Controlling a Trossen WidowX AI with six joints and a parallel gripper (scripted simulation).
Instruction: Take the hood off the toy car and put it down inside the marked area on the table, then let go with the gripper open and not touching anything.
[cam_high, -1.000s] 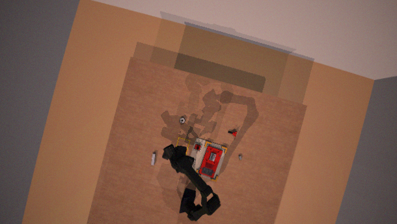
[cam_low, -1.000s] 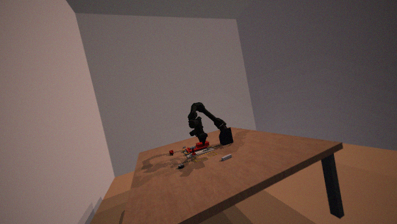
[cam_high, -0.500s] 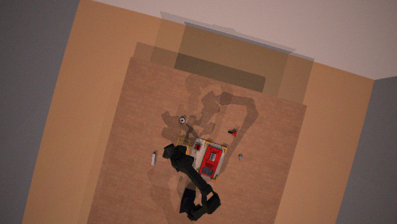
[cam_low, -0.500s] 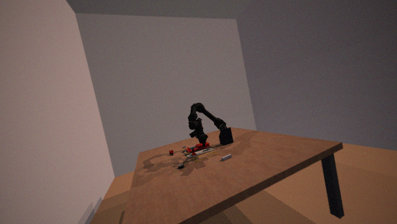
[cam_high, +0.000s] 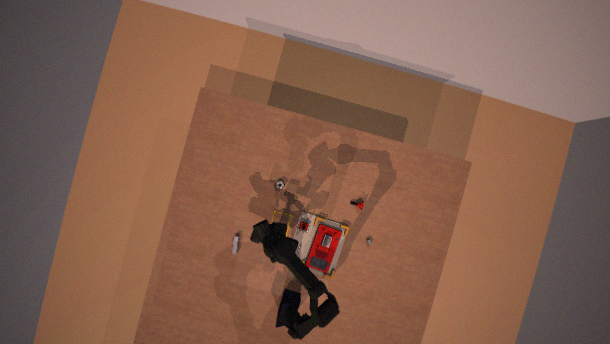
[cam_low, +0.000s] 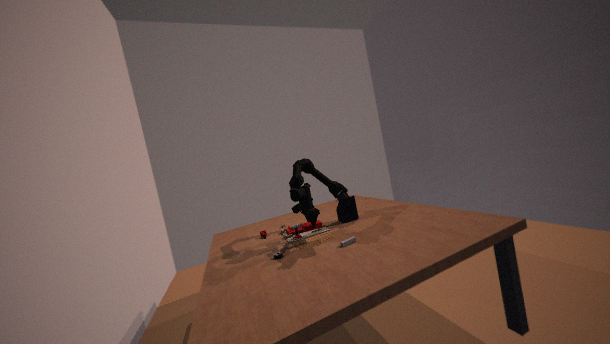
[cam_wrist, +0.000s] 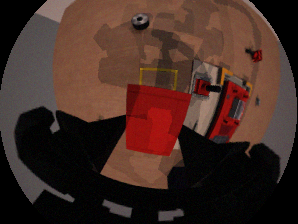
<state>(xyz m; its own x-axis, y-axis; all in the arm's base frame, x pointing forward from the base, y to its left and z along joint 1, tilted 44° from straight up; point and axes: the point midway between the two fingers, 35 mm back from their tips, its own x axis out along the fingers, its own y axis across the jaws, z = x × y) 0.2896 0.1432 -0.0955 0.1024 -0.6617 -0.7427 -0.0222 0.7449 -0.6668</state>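
- Clearly the gripper (cam_high: 281, 236) (cam_low: 313, 223) (cam_wrist: 153, 121) is closed on the red hood (cam_low: 318, 225) (cam_wrist: 155, 112), its fingers on either side
- In the wrist view the hood covers part of the yellow marked area (cam_high: 282, 212) (cam_low: 332, 235) (cam_wrist: 158, 69); whether it touches the table (cam_high: 200, 150) (cam_low: 400, 250) (cam_wrist: 75, 75), I cannot tell
- The toy car (cam_high: 325, 247) (cam_low: 293, 231) (cam_wrist: 232, 112) sits just beside that outline
- A small wheel (cam_high: 280, 182) (cam_low: 278, 255) (cam_wrist: 140, 21) lies apart from both
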